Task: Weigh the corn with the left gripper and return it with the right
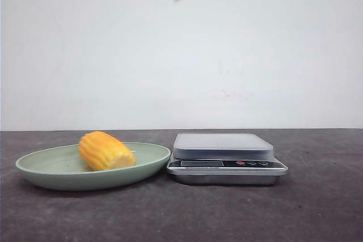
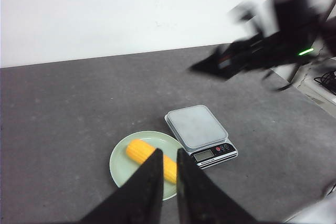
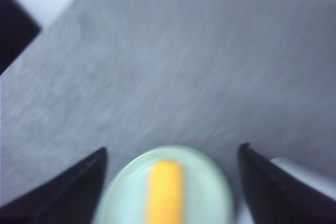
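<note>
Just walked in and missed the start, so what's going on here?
Nothing is being held. The corn lies on the green plate, beside the scale, whose platform is bare. The left gripper hovers above the plate, fingers nearly closed and empty. The right gripper is open, also high over the plate.

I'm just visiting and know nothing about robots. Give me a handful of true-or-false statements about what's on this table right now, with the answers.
1. The corn lies on the green plate. True.
2. Something is sitting on the scale. False: its platform is bare.
3. The scale stands to the right of the plate in the front view. True.
4. The left gripper is clamped on the corn. False: it hangs well above the table, fingers nearly together, holding nothing.
5. The right gripper has its fingers spread wide. True.
6. The corn stands upright on its cut end. False: it lies on its side.
</note>
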Controlling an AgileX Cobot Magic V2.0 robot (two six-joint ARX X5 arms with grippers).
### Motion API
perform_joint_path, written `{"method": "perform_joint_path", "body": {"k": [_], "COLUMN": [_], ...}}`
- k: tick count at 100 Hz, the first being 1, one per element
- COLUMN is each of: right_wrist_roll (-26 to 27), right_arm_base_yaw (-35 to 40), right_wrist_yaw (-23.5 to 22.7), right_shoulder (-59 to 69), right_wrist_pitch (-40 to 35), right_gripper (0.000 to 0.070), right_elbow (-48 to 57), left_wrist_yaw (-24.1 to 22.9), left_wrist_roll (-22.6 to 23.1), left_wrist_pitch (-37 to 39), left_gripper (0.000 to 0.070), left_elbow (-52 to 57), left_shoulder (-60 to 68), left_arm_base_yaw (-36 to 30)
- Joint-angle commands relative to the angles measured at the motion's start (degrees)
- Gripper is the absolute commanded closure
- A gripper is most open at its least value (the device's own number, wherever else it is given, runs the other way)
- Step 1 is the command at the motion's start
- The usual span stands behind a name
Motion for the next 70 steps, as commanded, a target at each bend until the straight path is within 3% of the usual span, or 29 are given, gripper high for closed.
{"method": "perform_joint_path", "body": {"k": [1, 10, 17, 36, 70], "right_wrist_roll": [-9.3, -11.8, -14.1, -22.2, -22.5], "right_arm_base_yaw": [0.7, 1.0, 1.5, 3.2, 3.2], "right_wrist_yaw": [4.0, 8.7, 10.8, 10.8, 10.6], "right_shoulder": [-3.0, -9.2, -14.1, -25.6, -30.6], "right_wrist_pitch": [-3.8, -7.5, -6.6, 2.3, 1.3], "right_gripper": [0.0427, 0.07, 0.0699, 0.07, 0.07], "right_elbow": [0.8, 0.7, -0.1, -6.2, -7.5], "left_wrist_yaw": [-1.2, -5.3, -8.7, -13.6, -15.1], "left_wrist_roll": [-0.9, -3.9, -5.1, -5.1, -6.2], "left_wrist_pitch": [-1.8, -1.8, -1.8, -0.9, -1.3], "left_gripper": [0.0696, 0.0696, 0.0696, 0.0696, 0.0696], "left_elbow": [0.8, 0.4, 0.0, -2.7, -3.8], "left_shoulder": [0.3, 0.3, 0.3, 0.3, 0.3], "left_arm_base_yaw": [-0.4, -0.4, -0.4, -0.4, -0.4]}}
